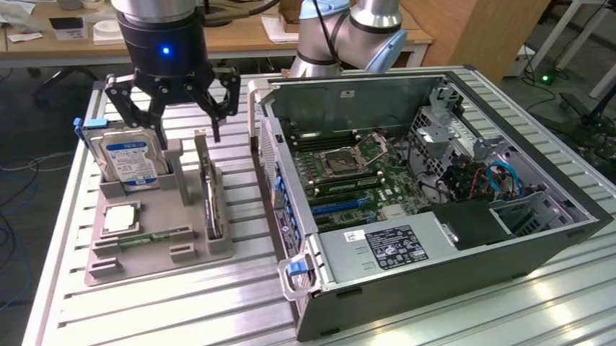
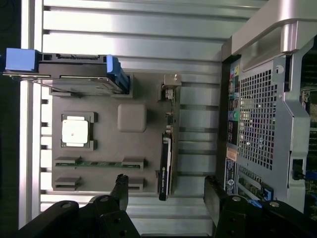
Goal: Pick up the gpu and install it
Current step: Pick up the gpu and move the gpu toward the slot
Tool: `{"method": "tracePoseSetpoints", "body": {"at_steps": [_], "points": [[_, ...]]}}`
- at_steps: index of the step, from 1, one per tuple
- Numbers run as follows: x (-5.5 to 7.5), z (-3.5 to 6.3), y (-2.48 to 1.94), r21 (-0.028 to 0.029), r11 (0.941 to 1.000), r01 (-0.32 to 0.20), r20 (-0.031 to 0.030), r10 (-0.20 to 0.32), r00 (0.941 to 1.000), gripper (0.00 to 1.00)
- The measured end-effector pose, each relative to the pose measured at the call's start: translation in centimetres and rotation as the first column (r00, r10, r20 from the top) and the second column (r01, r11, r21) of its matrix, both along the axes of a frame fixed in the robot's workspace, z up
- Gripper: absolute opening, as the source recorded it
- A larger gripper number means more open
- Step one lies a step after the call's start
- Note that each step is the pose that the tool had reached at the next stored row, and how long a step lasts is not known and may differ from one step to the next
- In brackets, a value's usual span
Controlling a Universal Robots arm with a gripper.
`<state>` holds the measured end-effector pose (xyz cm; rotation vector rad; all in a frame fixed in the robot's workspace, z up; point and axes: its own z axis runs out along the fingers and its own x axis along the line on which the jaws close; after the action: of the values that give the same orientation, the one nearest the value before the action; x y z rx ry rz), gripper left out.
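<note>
Gripper open, nothing in it, both fingers spread wide. It hangs over the back of the grey tray on the counter.

Exterior view, left to right:
- Hard drive stands upright in its tray slot, blue-white label facing out, blue tabs on top.
- Chip lies flat in a square pocket in front of the drive. The green memory stick lies in a groove beside it.
- Gpu stands on its long edge in a slot along the tray's side nearest the case, with the metal bracket at its far end.
- Case lies on its side, panel off and board exposed. I see no card standing in it.

Progress: at the very start, by my reading. The gpu is in the tray, ungripped, with nothing touching it. Pick-up and install are both left to do.

Pose: my wrist points straight down, blue light lit on the collar, and the arm rises from behind the case. In the exterior view the fingertips sit above the top edges of the drive and the gpu, apart from both. In the wrist view the gpu runs edge-on along the line between my two fingers, so I judge I am roughly lined up over it but not yet down around it.
</note>
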<state>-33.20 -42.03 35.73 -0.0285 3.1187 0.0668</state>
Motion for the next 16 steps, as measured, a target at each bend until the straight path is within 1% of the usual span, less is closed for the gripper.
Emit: {"method": "tracePoseSetpoints", "body": {"at_steps": [10,16], "points": [[0.00,-0.68,0.00,-0.0001,1.0000,0.000,0.0004,0.000,1.0000,0.72],[0.00,-1.07,0.00,-0.0014,1.0000,0.000,0.0004,0.000,1.0000,0.72]]}}
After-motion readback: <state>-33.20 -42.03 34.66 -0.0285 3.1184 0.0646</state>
